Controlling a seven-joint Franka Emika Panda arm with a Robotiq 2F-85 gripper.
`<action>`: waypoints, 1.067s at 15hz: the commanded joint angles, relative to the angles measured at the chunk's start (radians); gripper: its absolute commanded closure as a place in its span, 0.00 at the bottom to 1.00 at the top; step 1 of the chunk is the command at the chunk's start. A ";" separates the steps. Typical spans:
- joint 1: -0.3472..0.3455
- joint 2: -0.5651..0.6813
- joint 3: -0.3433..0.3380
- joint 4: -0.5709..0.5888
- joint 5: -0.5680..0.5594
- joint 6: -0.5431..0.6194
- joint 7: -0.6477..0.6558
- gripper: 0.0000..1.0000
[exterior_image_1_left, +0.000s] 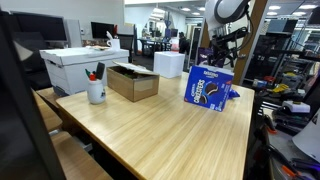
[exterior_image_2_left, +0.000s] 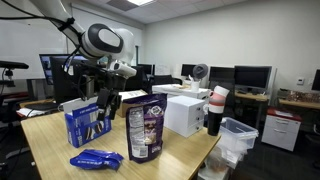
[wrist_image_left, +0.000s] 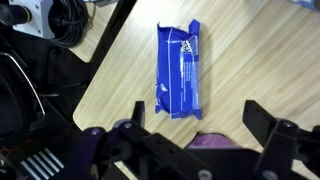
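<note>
My gripper (wrist_image_left: 198, 118) is open and empty, hanging well above the wooden table (wrist_image_left: 240, 60). In the wrist view a flat blue snack packet (wrist_image_left: 180, 68) lies on the table ahead of the fingers, and the top of a purple bag (wrist_image_left: 210, 143) shows between them. In an exterior view the gripper (exterior_image_2_left: 107, 95) hovers above an upright blue cookie box (exterior_image_2_left: 88, 122), with the purple bag (exterior_image_2_left: 145, 128) and the blue packet (exterior_image_2_left: 97, 158) beside it. The gripper (exterior_image_1_left: 222, 50) and the blue box (exterior_image_1_left: 208, 87) also show in an exterior view.
An open cardboard box (exterior_image_1_left: 133, 82), a white mug with pens (exterior_image_1_left: 96, 92) and a large white box (exterior_image_1_left: 80, 65) stand on the table. A small white box (exterior_image_2_left: 185, 113), stacked cups (exterior_image_2_left: 215, 110) and a clear bin (exterior_image_2_left: 238, 135) are near one table edge.
</note>
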 joint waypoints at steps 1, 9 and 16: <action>-0.009 0.005 0.008 0.003 0.000 -0.001 0.000 0.00; -0.007 -0.210 0.025 -0.172 -0.140 0.079 -0.070 0.00; -0.063 -0.346 0.053 -0.327 -0.067 0.142 -0.003 0.00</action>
